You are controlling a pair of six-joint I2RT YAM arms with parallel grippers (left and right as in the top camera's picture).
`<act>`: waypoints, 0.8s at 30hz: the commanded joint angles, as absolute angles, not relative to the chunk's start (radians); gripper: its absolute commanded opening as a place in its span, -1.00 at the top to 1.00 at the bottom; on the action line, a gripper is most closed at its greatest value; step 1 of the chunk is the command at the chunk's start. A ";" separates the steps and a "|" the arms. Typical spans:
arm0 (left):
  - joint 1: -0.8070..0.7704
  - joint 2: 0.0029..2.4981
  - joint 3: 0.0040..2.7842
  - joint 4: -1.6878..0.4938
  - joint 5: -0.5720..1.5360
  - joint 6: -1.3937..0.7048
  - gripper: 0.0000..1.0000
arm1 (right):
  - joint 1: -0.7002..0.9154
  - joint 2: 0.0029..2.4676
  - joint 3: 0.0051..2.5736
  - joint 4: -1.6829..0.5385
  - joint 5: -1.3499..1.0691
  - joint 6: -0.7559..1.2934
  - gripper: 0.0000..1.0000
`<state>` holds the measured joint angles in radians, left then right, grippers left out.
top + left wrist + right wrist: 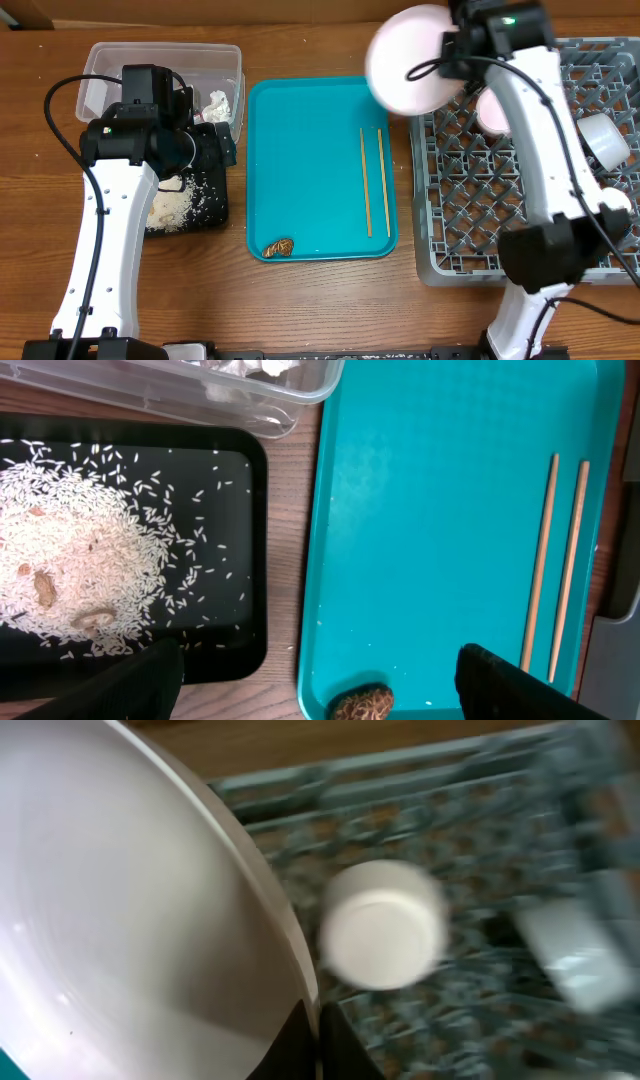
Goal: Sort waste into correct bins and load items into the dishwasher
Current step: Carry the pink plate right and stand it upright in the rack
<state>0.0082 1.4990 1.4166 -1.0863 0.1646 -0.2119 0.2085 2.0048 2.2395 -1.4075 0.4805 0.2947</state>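
Note:
My right gripper [318, 1040] is shut on the rim of the round white plate [415, 58], holding it tilted above the far left corner of the grey dish rack [470, 200]. The plate fills the left of the right wrist view [130, 920]. My left gripper [320, 685] is open and empty, well above the gap between the black tray [235, 490] and the teal tray [430, 480]. Rice [70, 570] lies in the black tray. A brown scrap [362, 705] and two chopsticks [555, 560] lie on the teal tray. The tissue [218, 104] is in the clear tub [110, 60]. No red wrapper shows.
The rack holds an upturned white cup [382, 925], a white bowl [605, 140] at its right side and a pale bowl [492, 110] under my right arm. The brown scrap [279, 247] sits at the teal tray's near left corner. Wooden table all round.

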 commanded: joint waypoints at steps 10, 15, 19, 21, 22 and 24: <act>0.006 1.501 1.435 -1.090 0.176 -0.232 -0.77 | 0.173 2.003 2.160 -1.385 0.975 0.477 0.92; 0.006 1.501 1.435 -1.095 0.176 -0.225 -0.77 | 0.160 2.004 2.054 -1.330 0.975 0.480 0.92; 0.006 1.501 1.435 -1.095 0.176 -0.225 -0.77 | 0.162 2.004 1.947 -1.286 0.915 0.480 0.92; 0.006 1.501 1.435 -1.095 0.176 -0.225 -0.76 | 0.163 2.004 1.916 -1.272 0.873 0.484 0.92; 0.006 1.501 1.435 -1.095 0.176 -0.225 -0.77 | 0.164 2.004 1.887 -1.261 0.841 0.502 0.92; 0.006 1.501 1.435 -1.095 0.176 -0.225 -0.76 | 0.165 2.004 1.872 -1.262 0.809 0.510 0.92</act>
<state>0.0082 1.4990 1.4166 -1.0931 0.1646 -0.2115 0.1635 2.0056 1.9018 -1.2697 0.8715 0.4728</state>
